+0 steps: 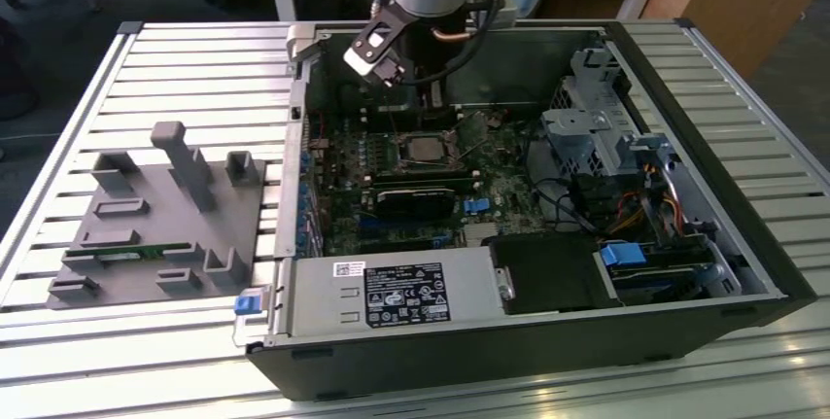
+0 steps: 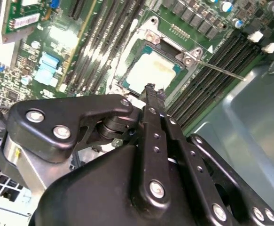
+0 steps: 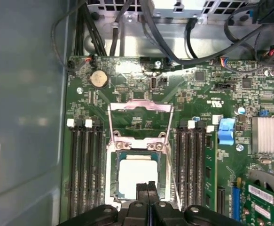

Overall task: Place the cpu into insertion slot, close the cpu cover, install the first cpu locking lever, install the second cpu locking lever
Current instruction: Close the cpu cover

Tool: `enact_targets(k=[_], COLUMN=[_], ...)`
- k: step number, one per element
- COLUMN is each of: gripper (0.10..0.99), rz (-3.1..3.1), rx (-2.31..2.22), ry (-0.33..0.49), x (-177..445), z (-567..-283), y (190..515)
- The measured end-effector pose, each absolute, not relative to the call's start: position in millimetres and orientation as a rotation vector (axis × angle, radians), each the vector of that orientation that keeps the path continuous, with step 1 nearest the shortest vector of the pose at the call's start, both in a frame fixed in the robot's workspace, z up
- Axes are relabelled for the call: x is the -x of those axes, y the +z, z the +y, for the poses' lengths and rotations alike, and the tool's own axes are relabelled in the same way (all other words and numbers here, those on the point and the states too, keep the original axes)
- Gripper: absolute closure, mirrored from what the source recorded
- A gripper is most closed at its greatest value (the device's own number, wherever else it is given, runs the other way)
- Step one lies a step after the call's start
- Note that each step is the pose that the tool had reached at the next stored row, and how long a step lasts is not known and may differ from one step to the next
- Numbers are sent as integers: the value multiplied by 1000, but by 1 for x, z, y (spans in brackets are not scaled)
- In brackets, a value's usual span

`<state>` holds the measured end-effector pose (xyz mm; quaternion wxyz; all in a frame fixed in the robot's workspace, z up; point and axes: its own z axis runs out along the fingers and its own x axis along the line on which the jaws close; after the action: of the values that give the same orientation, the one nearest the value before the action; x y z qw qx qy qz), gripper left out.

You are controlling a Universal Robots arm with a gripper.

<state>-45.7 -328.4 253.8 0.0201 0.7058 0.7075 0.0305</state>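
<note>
An open computer case (image 1: 726, 244) lies on the slatted table, with the green motherboard (image 3: 207, 94) inside. The cpu (image 3: 137, 172), a pale grey square chip, sits in the insertion slot (image 3: 112, 181) and also appears in the exterior view (image 1: 422, 150). Beyond the socket the cpu cover (image 3: 139, 105), a thin metal frame, stands swung open. A thin wire locking lever (image 2: 221, 69) sticks out free beside the socket. My gripper (image 3: 147, 187) hovers right over the near edge of the cpu (image 2: 148, 70), fingers pressed together and holding nothing. In the exterior view the gripper (image 1: 437, 100) hangs just behind the socket.
Memory slots (image 3: 85, 165) flank the socket on both sides. A finned heatsink (image 3: 268, 134) and a blue clip (image 3: 226, 132) lie nearby. In the exterior view, the power supply (image 1: 389, 293) fills the case's front, a drive cage (image 1: 609, 137) its right, and a grey fixture (image 1: 155, 215) stands on the table at left.
</note>
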Motion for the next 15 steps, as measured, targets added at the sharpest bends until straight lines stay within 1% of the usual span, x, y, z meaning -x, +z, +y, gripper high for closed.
enact_targets(k=[11, 15], gripper=[980, 980], rz=[2195, 2198], rx=[-2189, -2193], ry=[94, 88], x=[22, 21], z=[-329, -329], y=[254, 260])
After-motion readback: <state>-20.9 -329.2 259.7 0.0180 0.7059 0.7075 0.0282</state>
